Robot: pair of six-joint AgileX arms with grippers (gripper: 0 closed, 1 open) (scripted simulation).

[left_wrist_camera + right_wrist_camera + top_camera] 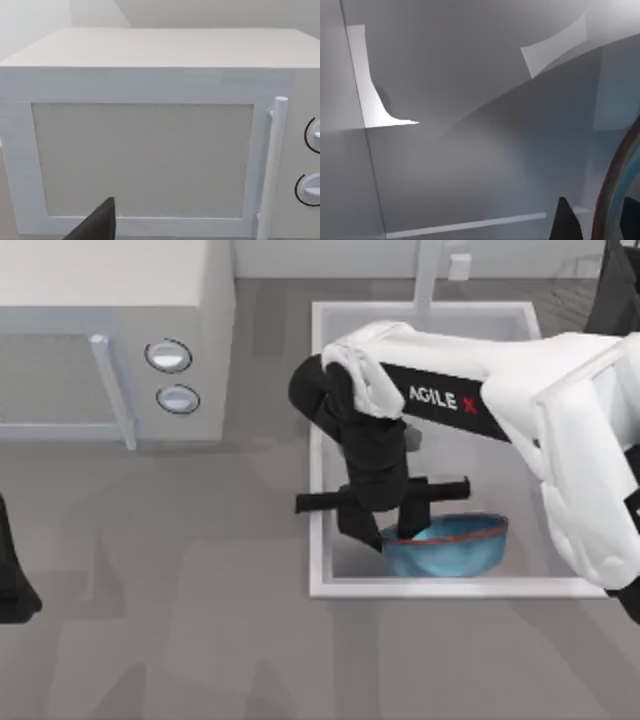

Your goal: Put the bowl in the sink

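Down in the sink [322,440], at its near end, sits the bowl [455,548]: round, glossy blue, thin red rim, darker teal inside, tilted a little. Right gripper [392,530] reaches in from the right side, fingers straddling the bowl's left rim; whether they pinch it I cannot tell. Left gripper [15,590] parked at the table's left edge, facing the white microwave [150,140]; fingers' state unclear.

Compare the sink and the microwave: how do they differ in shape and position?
The sink is an open basin sunk at the table's right half, with the bowl inside; the microwave is a closed box standing at the left. The microwave has two round knobs and a handle; the sink has a faucet post. Both are white.
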